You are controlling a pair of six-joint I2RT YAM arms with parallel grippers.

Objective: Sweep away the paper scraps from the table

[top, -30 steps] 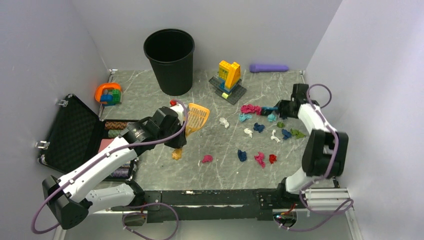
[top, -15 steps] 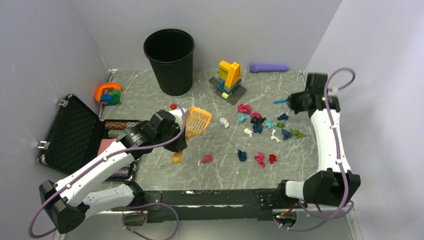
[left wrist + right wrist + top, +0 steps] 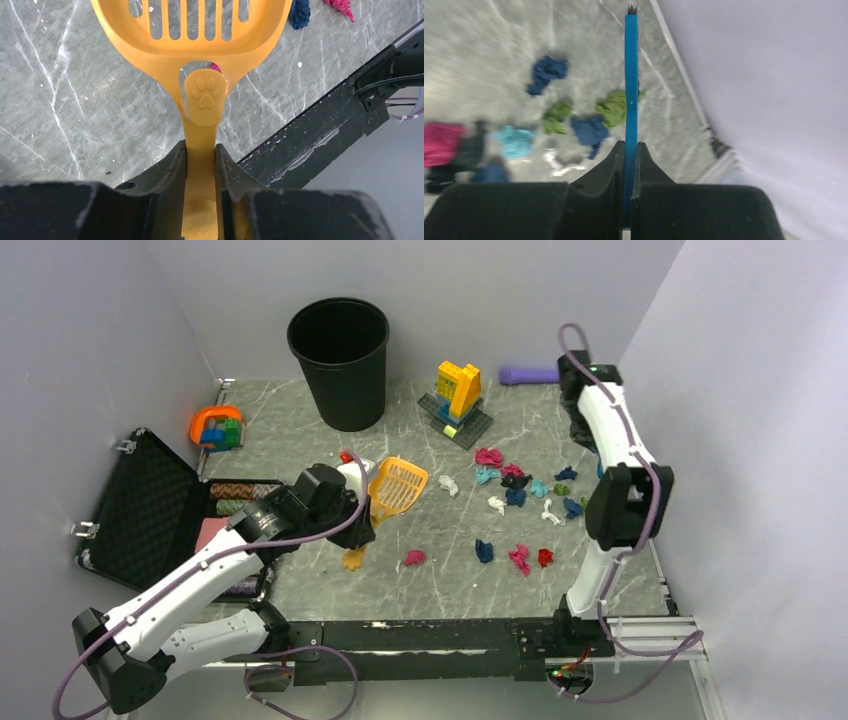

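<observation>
Several paper scraps [image 3: 517,496] lie on the right half of the table [image 3: 290,445]: pink [image 3: 489,456], teal, blue, white, green and red [image 3: 545,557] ones. My left gripper [image 3: 352,508] is shut on the handle of an orange slotted scoop [image 3: 398,486], held above the table left of the scraps. In the left wrist view the gripper [image 3: 200,150] clamps the scoop [image 3: 200,30]. My right gripper [image 3: 578,428] is raised near the back right, partly hidden by its arm. In the right wrist view it [image 3: 628,147] is shut on a thin blue brush [image 3: 631,75] above green [image 3: 613,107] and blue [image 3: 589,131] scraps.
A black bin [image 3: 338,358] stands at the back. A yellow-and-orange brick build [image 3: 458,395] and a purple cylinder [image 3: 530,375] are behind the scraps. An open black case [image 3: 150,505] with poker chips [image 3: 235,490] is at the left. An orange toy [image 3: 215,427] is back left.
My right arm has swung up and back from the scraps toward the back right corner, still holding the brush. Some scraps there were pushed a little toward the front. The scoop has moved slightly toward the front.
</observation>
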